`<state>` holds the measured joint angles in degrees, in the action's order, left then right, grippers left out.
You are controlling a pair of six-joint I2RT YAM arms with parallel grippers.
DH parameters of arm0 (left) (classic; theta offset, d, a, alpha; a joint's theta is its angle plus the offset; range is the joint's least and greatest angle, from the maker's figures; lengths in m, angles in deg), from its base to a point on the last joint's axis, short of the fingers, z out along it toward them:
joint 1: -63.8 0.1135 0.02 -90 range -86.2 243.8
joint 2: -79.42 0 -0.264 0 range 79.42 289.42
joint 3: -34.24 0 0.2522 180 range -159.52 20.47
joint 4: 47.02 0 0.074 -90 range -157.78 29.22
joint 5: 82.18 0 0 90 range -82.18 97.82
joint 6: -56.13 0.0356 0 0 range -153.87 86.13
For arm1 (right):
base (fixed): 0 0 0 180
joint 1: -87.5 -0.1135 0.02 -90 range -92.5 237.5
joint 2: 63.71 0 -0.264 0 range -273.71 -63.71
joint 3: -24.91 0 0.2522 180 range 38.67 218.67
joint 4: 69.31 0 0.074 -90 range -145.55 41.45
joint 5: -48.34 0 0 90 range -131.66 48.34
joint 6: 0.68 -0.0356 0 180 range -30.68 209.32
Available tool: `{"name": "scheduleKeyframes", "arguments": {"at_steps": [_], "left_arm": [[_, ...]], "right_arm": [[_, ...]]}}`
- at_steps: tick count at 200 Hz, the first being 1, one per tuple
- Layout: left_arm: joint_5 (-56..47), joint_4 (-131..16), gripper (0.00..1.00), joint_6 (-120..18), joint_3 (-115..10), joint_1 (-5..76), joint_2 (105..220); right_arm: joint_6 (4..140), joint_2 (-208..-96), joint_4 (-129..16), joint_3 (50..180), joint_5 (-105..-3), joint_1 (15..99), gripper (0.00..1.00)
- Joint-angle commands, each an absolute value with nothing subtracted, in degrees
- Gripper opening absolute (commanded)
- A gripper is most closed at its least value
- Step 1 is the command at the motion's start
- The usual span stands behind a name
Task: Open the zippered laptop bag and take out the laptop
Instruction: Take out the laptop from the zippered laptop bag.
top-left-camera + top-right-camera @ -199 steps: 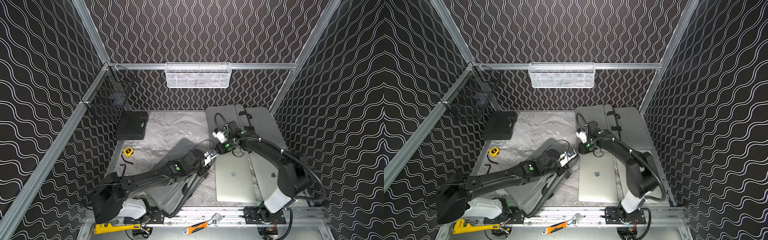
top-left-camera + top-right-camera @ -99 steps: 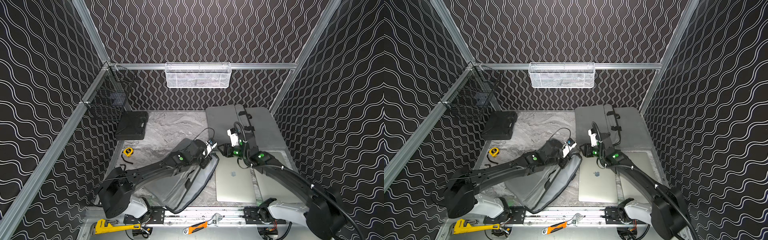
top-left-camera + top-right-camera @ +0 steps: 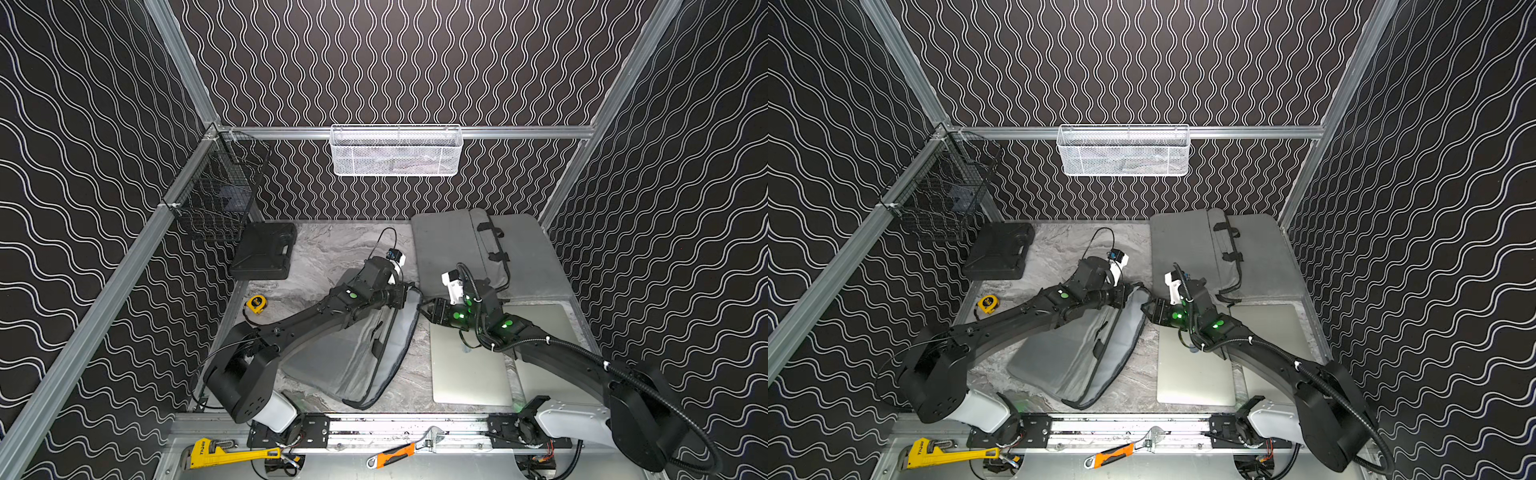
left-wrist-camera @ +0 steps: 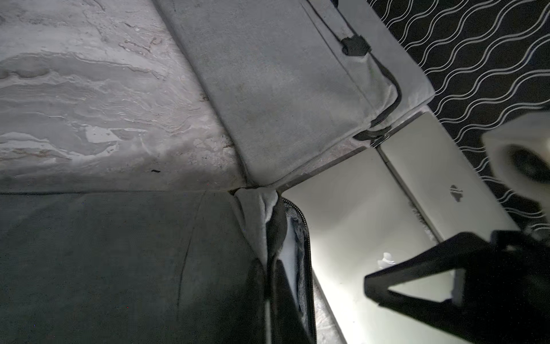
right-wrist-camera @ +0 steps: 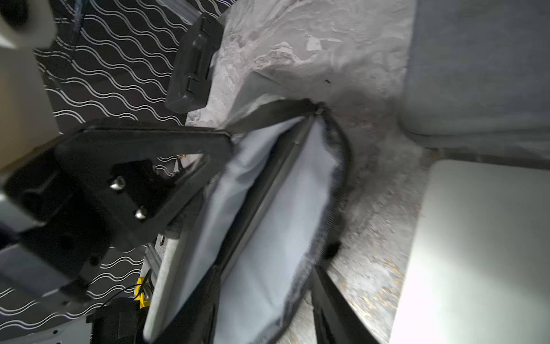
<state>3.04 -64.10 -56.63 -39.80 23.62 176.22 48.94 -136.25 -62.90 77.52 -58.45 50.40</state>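
The left gripper clenches the bag at its far edge; the right gripper gapes beside it; a laptop lies right.

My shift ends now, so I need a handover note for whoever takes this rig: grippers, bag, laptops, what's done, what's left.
Left gripper: shut on the bag at its flap corner, holding it up.
Right gripper: open, empty, at the bag's mouth.
Done: bag unzipped.
A laptop and a second laptop lie on the table beside it.
Left: I cannot tell whether a laptop is inside; check, and pull it out if so.
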Motion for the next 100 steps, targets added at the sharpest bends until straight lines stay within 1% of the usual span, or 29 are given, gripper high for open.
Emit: {"name": "scheduleKeyframes", "arguments": {"at_steps": [1, 44, 100], "left_arm": [[-0.13, -55.99, 0.00, -59.24, -41.10, 24.07, 176.19], [-2.80, -53.53, 0.00, -61.80, -42.28, 25.13, 176.36], [-3.96, -47.84, 0.00, -67.35, -42.70, 25.70, 177.24]], "right_arm": [[47.30, -138.19, -67.44, 79.01, -59.13, 48.39, 0.51], [41.76, -145.57, -75.29, 78.31, -62.65, 46.90, 0.52], [37.39, -148.70, -76.35, 79.16, -59.80, 45.57, 0.53]]}}
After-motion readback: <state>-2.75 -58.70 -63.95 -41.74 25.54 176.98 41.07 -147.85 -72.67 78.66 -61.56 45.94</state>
